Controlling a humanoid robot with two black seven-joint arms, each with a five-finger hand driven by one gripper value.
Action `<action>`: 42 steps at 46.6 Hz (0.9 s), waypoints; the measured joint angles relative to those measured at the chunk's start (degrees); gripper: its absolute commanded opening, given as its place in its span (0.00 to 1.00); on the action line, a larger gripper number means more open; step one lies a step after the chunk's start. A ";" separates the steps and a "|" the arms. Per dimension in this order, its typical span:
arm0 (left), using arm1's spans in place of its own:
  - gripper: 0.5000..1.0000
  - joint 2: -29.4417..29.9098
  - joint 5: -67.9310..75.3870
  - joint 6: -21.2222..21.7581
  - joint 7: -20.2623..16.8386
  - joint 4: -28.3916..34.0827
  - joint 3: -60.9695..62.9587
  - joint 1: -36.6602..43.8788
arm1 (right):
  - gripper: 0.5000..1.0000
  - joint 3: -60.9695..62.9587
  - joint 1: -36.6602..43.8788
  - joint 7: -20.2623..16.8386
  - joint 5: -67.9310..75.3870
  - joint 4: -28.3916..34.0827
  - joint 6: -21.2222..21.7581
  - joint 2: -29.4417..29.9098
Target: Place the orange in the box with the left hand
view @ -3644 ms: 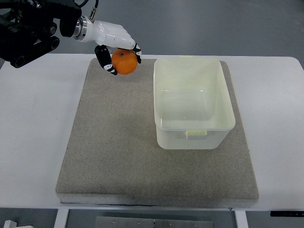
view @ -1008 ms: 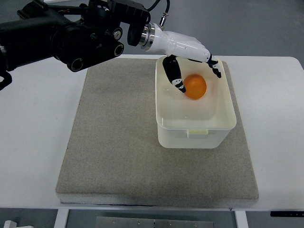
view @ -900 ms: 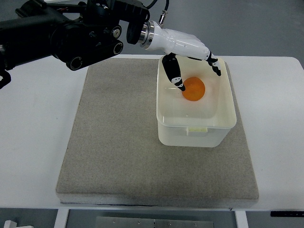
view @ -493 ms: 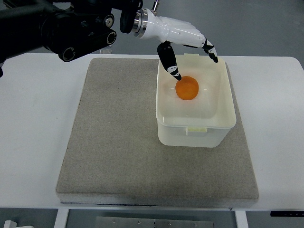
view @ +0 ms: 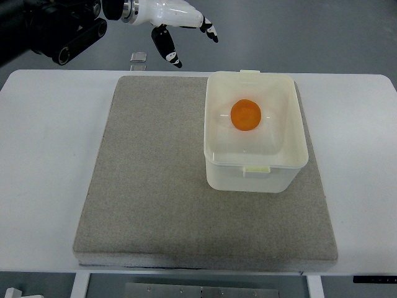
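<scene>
The orange [view: 246, 115] lies alone on the floor of the translucent white box [view: 298, 162], toward its far half. My left hand [view: 186, 38] hovers at the picture's top, up and to the left of the box, beyond the mat's far edge. Its black fingers with white bands near the tips are spread and hold nothing. The black left arm runs off the top left corner. No right arm shows.
The box stands on the right half of a grey felt mat [view: 149, 186], which covers most of the white table [view: 43, 174]. A small clear piece shows just past the table's far edge, under the hand.
The hand let go of the orange inside the box, then rose and drew back left, out of the box to the table's far edge. The orange stays in the box.
</scene>
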 measured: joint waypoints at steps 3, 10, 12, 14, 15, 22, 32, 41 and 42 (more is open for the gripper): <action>0.77 -0.01 0.00 0.09 0.00 1.76 0.11 0.85 | 0.89 0.00 0.01 0.00 0.00 0.00 0.00 0.00; 0.77 -0.01 0.08 0.35 0.00 5.38 0.29 3.03 | 0.89 -0.01 0.01 0.00 0.02 0.00 0.00 0.00; 0.77 -0.01 0.08 0.49 0.00 6.44 0.58 3.78 | 0.89 0.00 0.00 0.00 0.02 0.00 0.00 0.00; 0.77 -0.01 0.08 0.93 0.00 7.81 0.99 4.61 | 0.89 -0.01 0.00 0.00 0.02 0.00 0.00 0.00; 0.77 -0.01 0.03 1.16 0.00 8.49 1.17 5.02 | 0.89 -0.01 0.00 0.00 0.02 0.00 0.00 0.00; 0.77 -0.76 -1.11 4.84 0.02 14.15 1.39 9.70 | 0.89 -0.01 0.00 0.01 0.02 0.00 0.00 0.00; 0.77 -1.19 -7.26 9.87 0.02 17.65 0.76 15.10 | 0.89 0.01 0.01 0.00 0.02 0.00 0.00 0.00; 0.77 -3.54 -24.73 10.16 0.02 21.44 0.26 15.72 | 0.89 0.01 0.00 0.00 0.02 0.00 0.00 0.00; 0.77 -3.94 -26.98 10.16 0.02 22.02 0.16 15.86 | 0.89 0.02 0.01 0.00 0.02 0.00 0.00 0.00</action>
